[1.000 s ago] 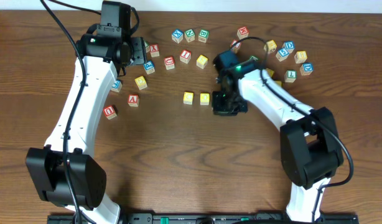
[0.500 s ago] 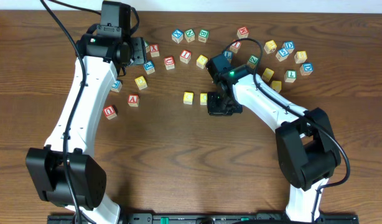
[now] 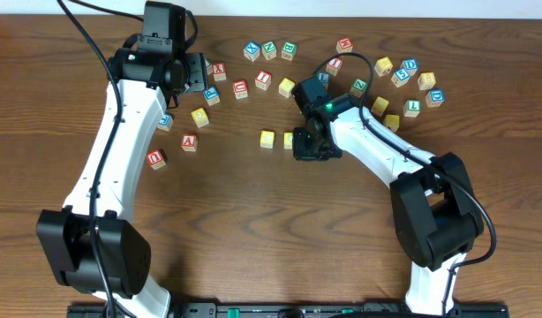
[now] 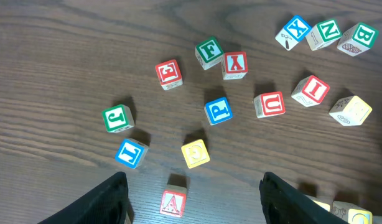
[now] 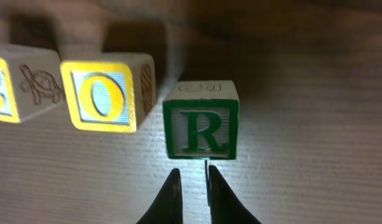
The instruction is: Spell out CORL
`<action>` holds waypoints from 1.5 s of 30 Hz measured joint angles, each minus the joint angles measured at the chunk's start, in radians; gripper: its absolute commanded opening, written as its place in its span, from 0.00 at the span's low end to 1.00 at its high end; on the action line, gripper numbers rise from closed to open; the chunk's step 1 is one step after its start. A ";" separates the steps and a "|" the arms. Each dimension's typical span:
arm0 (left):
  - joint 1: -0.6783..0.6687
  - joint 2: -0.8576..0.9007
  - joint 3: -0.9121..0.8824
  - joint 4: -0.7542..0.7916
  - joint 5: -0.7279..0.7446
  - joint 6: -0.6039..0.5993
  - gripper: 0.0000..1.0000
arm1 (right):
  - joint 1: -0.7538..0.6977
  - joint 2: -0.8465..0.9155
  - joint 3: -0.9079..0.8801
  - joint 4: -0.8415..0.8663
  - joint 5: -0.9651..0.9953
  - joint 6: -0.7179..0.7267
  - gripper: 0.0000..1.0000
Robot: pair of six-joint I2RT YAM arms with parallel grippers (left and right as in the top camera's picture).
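In the right wrist view a white cube with a green R [image 5: 200, 127] stands on the table just right of a yellow O cube [image 5: 104, 96]. A yellow cube, partly cut off [image 5: 4, 87], stands at the left edge. My right gripper [image 5: 192, 180] is shut and empty, its tips just short of the R cube. In the overhead view the two yellow cubes [image 3: 267, 138] [image 3: 289, 139] sit mid-table, and my right gripper [image 3: 311, 143] hides the R cube. A cube with an L [image 3: 412, 107] lies at the right. My left gripper [image 4: 194, 202] is open, high above the left cubes.
Several loose letter cubes arc along the back of the table [image 3: 269, 50]. A red A cube [image 4: 173, 203] lies below my left gripper, with a blue cube [image 4: 130, 152] and a yellow one [image 4: 195, 152] near it. A cluster of cubes [image 3: 403, 75] lies right of my right arm.
My right gripper has moved left toward the two yellow cubes. The left arm has not moved.
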State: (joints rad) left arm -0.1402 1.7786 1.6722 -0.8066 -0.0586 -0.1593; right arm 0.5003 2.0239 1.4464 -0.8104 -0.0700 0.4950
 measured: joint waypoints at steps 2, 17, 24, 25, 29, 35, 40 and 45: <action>0.000 0.000 0.000 0.000 0.000 0.000 0.67 | 0.000 0.000 0.000 0.012 0.007 0.001 0.11; 0.000 0.000 0.000 0.000 0.000 0.000 0.67 | 0.000 0.000 0.000 0.062 0.035 0.001 0.09; 0.000 0.000 0.000 0.000 0.000 0.000 0.67 | -0.002 0.000 0.000 0.067 0.041 -0.012 0.01; 0.000 0.000 0.000 0.000 0.000 0.000 0.67 | -0.005 0.000 0.001 0.063 0.040 -0.015 0.01; 0.000 0.000 0.000 0.000 0.000 0.000 0.67 | -0.032 -0.003 0.035 0.005 0.040 -0.025 0.18; 0.000 0.000 0.000 0.000 0.000 0.000 0.67 | -0.134 -0.085 0.139 -0.071 0.041 -0.058 0.45; 0.000 0.000 0.000 -0.001 0.000 0.000 0.67 | -0.237 -0.164 0.219 -0.128 0.042 -0.092 0.64; 0.000 0.000 0.000 -0.001 0.000 0.000 0.67 | -0.327 -0.166 0.262 -0.248 0.041 -0.149 0.80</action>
State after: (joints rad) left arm -0.1402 1.7786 1.6722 -0.8074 -0.0586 -0.1593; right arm 0.1738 1.8576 1.7084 -1.0588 -0.0292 0.3458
